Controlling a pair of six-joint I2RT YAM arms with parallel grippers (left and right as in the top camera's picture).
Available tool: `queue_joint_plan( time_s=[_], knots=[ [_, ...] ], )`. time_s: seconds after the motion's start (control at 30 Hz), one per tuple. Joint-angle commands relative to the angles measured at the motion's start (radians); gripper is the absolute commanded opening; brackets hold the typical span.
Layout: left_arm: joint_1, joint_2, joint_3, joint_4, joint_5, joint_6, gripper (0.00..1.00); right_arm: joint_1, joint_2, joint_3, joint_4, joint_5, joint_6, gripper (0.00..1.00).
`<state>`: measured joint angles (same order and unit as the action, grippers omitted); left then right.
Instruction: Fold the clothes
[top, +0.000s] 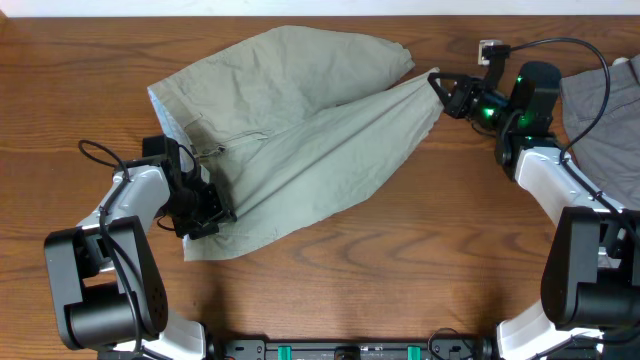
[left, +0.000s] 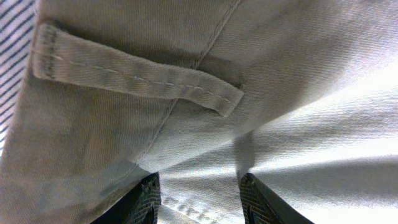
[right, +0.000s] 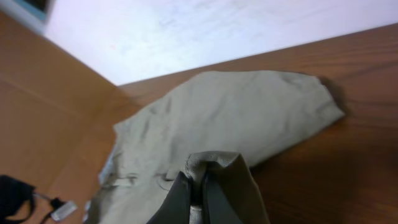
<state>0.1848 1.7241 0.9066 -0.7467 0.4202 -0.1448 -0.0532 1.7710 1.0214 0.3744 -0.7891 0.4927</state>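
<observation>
The pale khaki-green shorts (top: 290, 130) lie spread across the middle of the table, one leg drawn up toward the back right. My left gripper (top: 203, 213) is at the waistband end at the lower left. In the left wrist view its fingers (left: 202, 200) stand apart with the shorts' cloth (left: 261, 93) and a belt loop (left: 137, 78) close over them. My right gripper (top: 445, 92) is shut on the hem corner of a leg. In the right wrist view the fingers (right: 198, 186) pinch a fold of the shorts (right: 224, 118), lifted high off the wood.
A darker grey garment (top: 605, 100) lies at the right edge behind my right arm. A small white connector with a black cable (top: 488, 48) sits on my right gripper. Striped lining (left: 12, 37) shows inside the waistband.
</observation>
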Motion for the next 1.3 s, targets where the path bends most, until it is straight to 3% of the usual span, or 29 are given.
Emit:
queue_joint_plan(
  time_s=[0.0,0.37,0.6,0.83,0.87,0.97,1.0,1.13,1.27],
  knots=[
    [0.001,-0.012,-0.01,0.001,-0.029,0.013,0.45,0.001,-0.024,0.01,0.028,-0.077,0.085,0.01],
    [0.001,-0.012,-0.01,0.011,-0.029,0.013,0.45,0.019,-0.169,0.011,-0.134,-0.105,0.339,0.06],
    [0.0,-0.012,-0.01,0.01,-0.029,0.012,0.44,0.043,-0.077,0.011,-0.247,0.2,0.322,0.09],
    [0.0,-0.012,-0.01,0.01,-0.029,0.013,0.45,0.039,0.125,0.011,-0.107,0.278,0.252,0.13],
    [0.0,-0.012,-0.01,0.01,-0.029,0.012,0.44,0.031,0.148,0.011,-0.095,0.286,0.214,0.24],
    [0.001,-0.012,-0.01,0.011,-0.029,0.013,0.44,-0.016,0.172,0.012,-0.113,0.267,0.082,0.4],
    [0.001,-0.012,-0.01,0.011,-0.029,0.013,0.45,-0.036,0.17,0.012,-0.129,0.251,0.035,0.51],
    [0.001,-0.012,-0.01,0.011,-0.029,0.013,0.44,-0.14,0.141,0.012,-0.256,0.127,-0.071,0.57],
    [0.0,-0.012,-0.01,0.011,-0.029,0.013,0.44,-0.199,0.131,0.012,-0.497,0.037,-0.162,0.57]
  ],
)
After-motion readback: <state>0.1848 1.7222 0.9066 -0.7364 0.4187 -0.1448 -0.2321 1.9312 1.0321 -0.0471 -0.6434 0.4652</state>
